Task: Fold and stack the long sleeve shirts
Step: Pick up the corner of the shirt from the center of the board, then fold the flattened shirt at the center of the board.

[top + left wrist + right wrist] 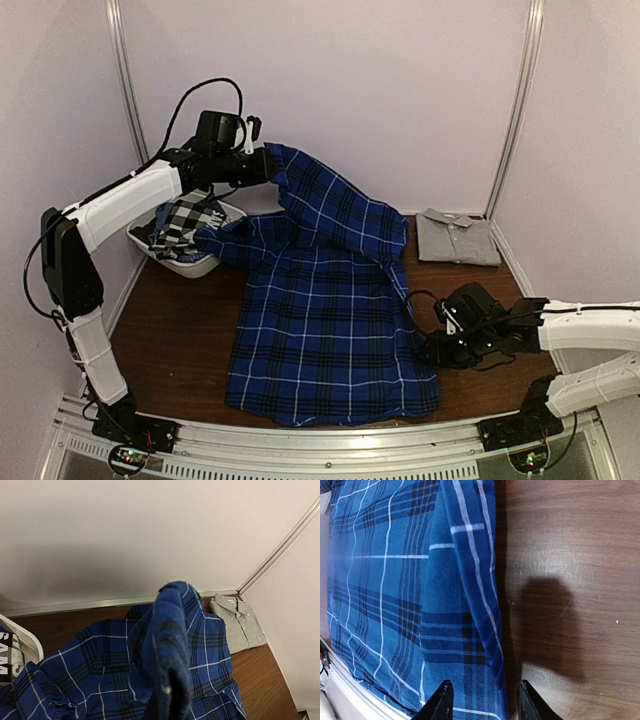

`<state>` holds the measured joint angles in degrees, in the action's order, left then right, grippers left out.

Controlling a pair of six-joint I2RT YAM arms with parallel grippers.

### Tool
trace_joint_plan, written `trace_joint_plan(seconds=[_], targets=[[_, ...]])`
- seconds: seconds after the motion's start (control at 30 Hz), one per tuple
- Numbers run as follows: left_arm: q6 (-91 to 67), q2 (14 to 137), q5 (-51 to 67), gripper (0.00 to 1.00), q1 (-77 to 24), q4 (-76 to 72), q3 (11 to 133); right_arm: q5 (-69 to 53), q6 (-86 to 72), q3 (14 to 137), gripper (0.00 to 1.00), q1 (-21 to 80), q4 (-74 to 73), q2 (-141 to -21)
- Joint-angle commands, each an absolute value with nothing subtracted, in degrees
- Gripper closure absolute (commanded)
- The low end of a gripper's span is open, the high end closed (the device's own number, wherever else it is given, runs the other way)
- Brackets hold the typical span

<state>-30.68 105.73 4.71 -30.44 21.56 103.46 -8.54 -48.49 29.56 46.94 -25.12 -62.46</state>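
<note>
Pale walls (330, 80) with metal corner strips enclose a dark wood table (180, 340). The blue shirt (320, 330) lies spread mid-table, one part raised in the left claw (262, 165), which is pinched on it. The right claw (485, 702) is spread over the shirt's right edge. The grey shirt (457, 238) lies folded in the far right corner. The check shirt (180, 225) sits in the basket (190, 265), where white letters (5, 660) seem to read "SAM".

Bare table (180, 340) left of plaid shirt (320, 330)
</note>
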Motion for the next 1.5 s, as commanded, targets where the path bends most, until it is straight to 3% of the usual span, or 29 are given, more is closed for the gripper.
trace_joint_plan(seconds=[0.0,0.33,0.63,0.7,0.8,1.0,1.17,1.27,1.47], targets=[[-29.4,104.2,4.3,1.0,-29.9,20.7,103.2,-8.1,-52.3,28.1,0.57,50.2,-26.1,-61.1],[-29.3,104.5,4.4,1.0,-29.2,20.7,103.6,-8.2,-58.0,27.8,0.66,58.7,-28.6,-59.9],[-29.0,103.9,4.2,1.0,-27.6,20.7,104.2,-6.9,-59.4,32.3,0.97,61.7,-32.2,-59.8],[-28.9,103.9,4.5,1.0,-27.2,20.7,104.4,-6.3,-58.8,34.1,1.0,61.8,-33.7,-60.4],[-28.6,103.9,4.5,1.0,-26.8,21.0,104.7,-5.1,-58.2,35.4,1.0,62.0,-36.5,-61.0],[-28.4,103.9,4.8,1.0,-26.6,21.0,104.4,-4.3,-59.4,31.3,0.68,62.0,-38.2,-58.7],[-28.3,104.0,5.0,1.0,-26.4,20.9,104.9,-5.6,-60.0,29.3,0.65,62.2,-35.9,-58.3],[-28.2,104.2,5.1,1.0,-26.2,20.9,105.1,-5.7,-59.4,30.3,0.71,62.8,-35.3,-59.4],[-27.3,105.0,4.7,1.0,-25.7,20.3,106.9,-4.8,-55.5,37.2,0.98,63.9,-36.5,-63.0]])
